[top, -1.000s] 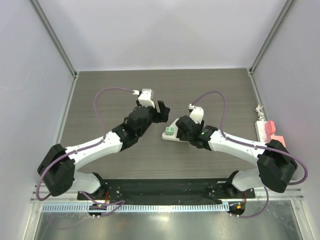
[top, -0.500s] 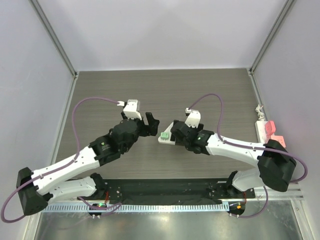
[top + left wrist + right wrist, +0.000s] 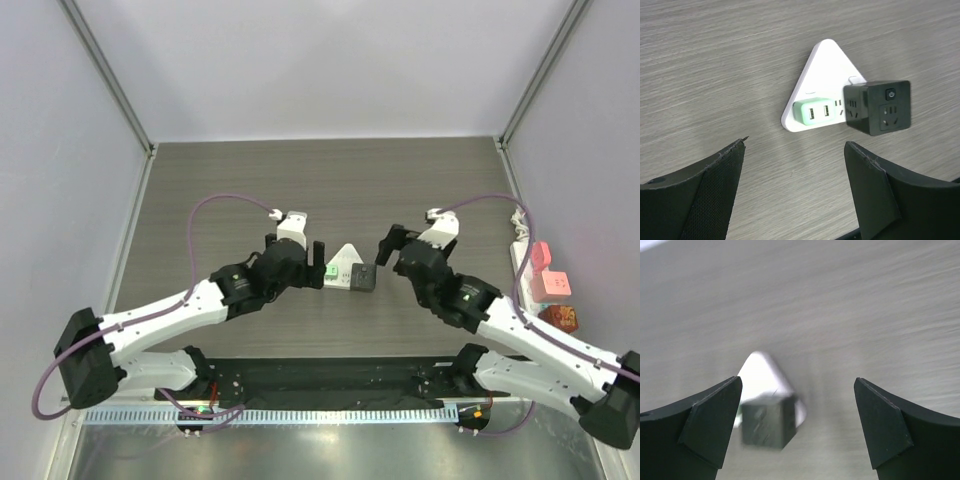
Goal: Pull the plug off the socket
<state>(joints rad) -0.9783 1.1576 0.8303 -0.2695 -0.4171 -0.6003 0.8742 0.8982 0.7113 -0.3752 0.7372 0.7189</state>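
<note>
On the dark wood-grain table (image 3: pixel 250 180), the left gripper (image 3: pixel 795 145) and the right gripper (image 3: pixel 797 382) gape wide and empty either side of the white triangular socket (image 3: pixel 825 65). A black cube plug (image 3: pixel 880 107) and a small green plug (image 3: pixel 815 112) sit on it.

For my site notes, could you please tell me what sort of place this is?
Probably a lab robot cell: plain white enclosure walls, a grey wood-grain tabletop, and a white triangular socket block.
</note>
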